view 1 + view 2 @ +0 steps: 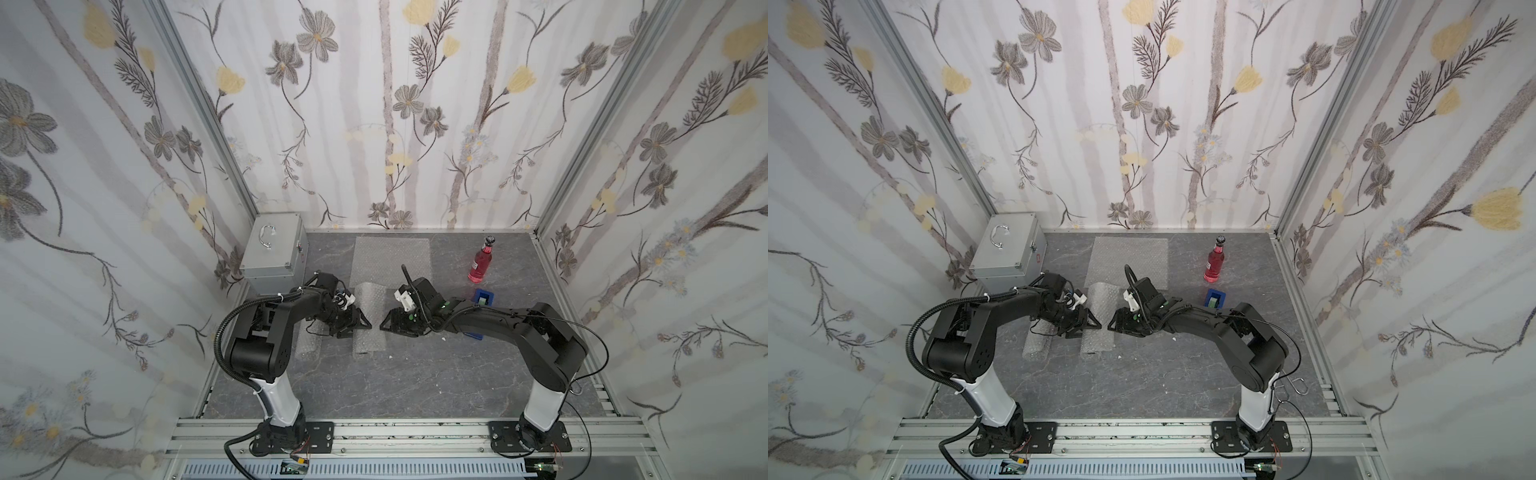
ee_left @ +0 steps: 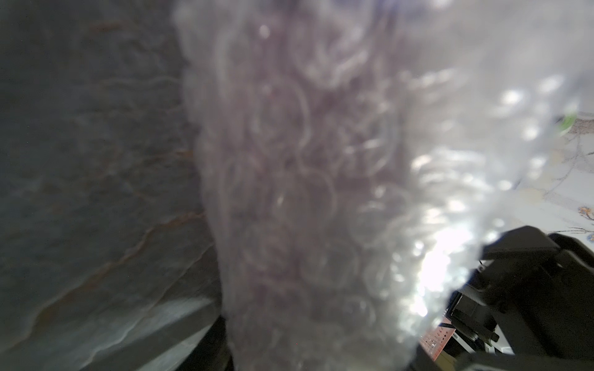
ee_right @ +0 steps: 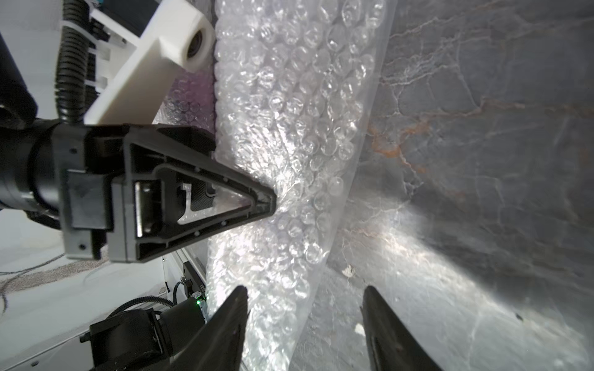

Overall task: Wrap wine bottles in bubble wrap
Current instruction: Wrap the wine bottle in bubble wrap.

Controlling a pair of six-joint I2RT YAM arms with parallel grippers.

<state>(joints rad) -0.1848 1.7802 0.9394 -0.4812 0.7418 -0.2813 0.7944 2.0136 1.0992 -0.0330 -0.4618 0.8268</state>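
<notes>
Translucent whitish bubble-wrap roll [image 1: 371, 303], long axis front-to-back, is flanked: black left gripper [image 1: 358, 327] touching it, grip indiscernible; black right gripper [image 3: 305, 292] just beside, jaws parted

No text, brand, number or sign can be read in any view. The pale label band [image 1: 478, 264] on the clear glass bottle of red-pink liquid with a dark cap [image 1: 481, 260] [image 1: 1214, 262], upright at two o'clock on the grey marbled tabletop [image 1: 415, 386], is too small to make out in both top views. The small red patch [image 1: 300, 253] on the side of the silver metal case with a curved handle [image 1: 272, 257] at ten o'clock shows no legible writing. In the left wrist view a pink-orange dotted panel [image 2: 434, 342] is too blurred to tell whether it carries any.
</notes>
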